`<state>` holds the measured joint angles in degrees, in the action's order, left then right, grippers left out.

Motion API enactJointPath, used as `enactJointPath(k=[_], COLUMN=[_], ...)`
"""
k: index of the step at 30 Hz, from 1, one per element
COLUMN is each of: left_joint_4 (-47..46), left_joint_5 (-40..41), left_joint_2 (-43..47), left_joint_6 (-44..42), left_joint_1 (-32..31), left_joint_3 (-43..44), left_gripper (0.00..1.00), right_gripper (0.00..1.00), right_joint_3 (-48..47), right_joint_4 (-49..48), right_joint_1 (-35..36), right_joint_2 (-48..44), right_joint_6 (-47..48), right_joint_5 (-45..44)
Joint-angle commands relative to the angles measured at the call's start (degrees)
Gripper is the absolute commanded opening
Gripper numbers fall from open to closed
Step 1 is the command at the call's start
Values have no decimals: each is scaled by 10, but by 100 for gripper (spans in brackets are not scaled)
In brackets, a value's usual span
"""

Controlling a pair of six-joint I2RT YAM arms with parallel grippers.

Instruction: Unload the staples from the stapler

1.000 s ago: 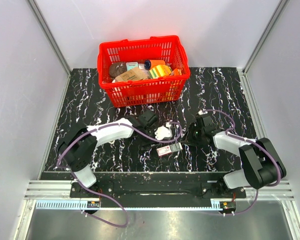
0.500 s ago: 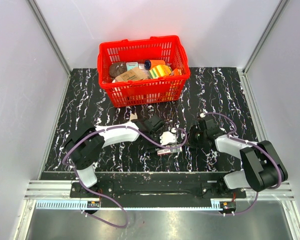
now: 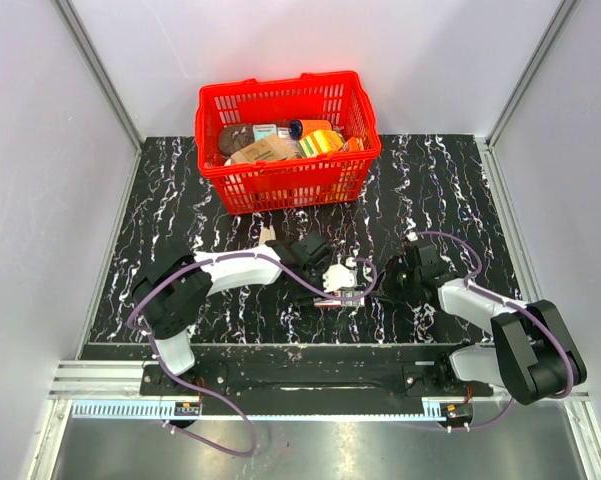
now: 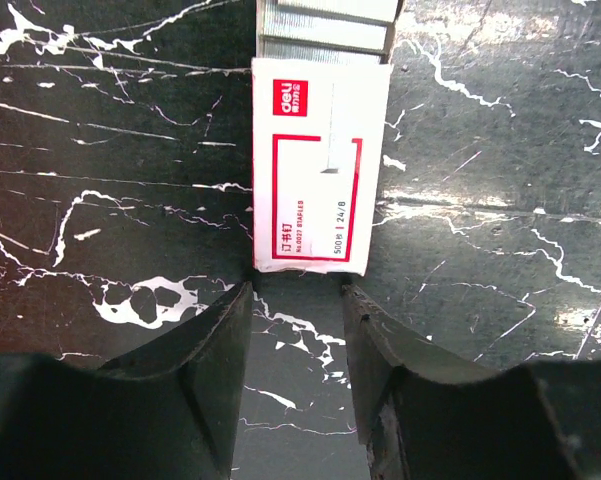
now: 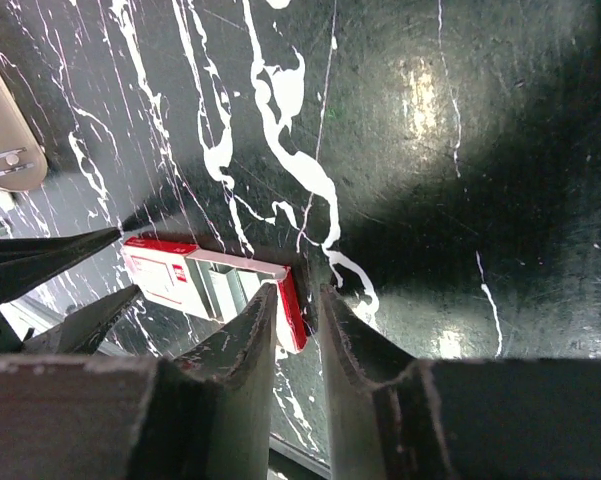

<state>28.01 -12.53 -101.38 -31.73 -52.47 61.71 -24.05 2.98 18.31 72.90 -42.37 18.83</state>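
Observation:
A small flat white-and-red box (image 3: 342,297) of staples is lying on the black marble table. Its grey staples (image 4: 325,25) stick out of the far end in the left wrist view (image 4: 320,165). My left gripper (image 4: 298,300) is open, with its fingertips on either side of the box's near end and not touching it. My right gripper (image 5: 298,295) is narrowly open at the box's other end. The red end flap (image 5: 292,305) lies against its left finger (image 5: 250,340), with a gap to the right finger.
A red basket (image 3: 285,185) holding several packets stands at the back of the table. Purple cables run along both arms. A beige oblong part (image 5: 5,135) shows at the left edge of the right wrist view.
My left gripper has moved right and nearer, up to the box's left end. My right gripper has moved nearer and stayed at the box's right end. The box has barely shifted.

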Motion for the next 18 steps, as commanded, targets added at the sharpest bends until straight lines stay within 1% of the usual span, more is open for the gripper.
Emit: enactJointPath(k=[1, 9, 18], left_joint_4=[-17, -17, -18], left_joint_5=[12, 18, 23], left_joint_2=[-10, -8, -9], left_joint_6=[-12, -15, -17], left_joint_1=[-8, -13, -16], left_joint_3=[10, 4, 9], left_gripper=[45, 45, 45], right_gripper=[28, 27, 16], right_joint_3=[13, 25, 29], right_joint_4=[-3, -60, -94], right_joint_1=[-4, -4, -4], right_joint_2=[-11, 12, 32], right_joint_6=[-17, -40, -52], right_joint_5=[19, 41, 60])
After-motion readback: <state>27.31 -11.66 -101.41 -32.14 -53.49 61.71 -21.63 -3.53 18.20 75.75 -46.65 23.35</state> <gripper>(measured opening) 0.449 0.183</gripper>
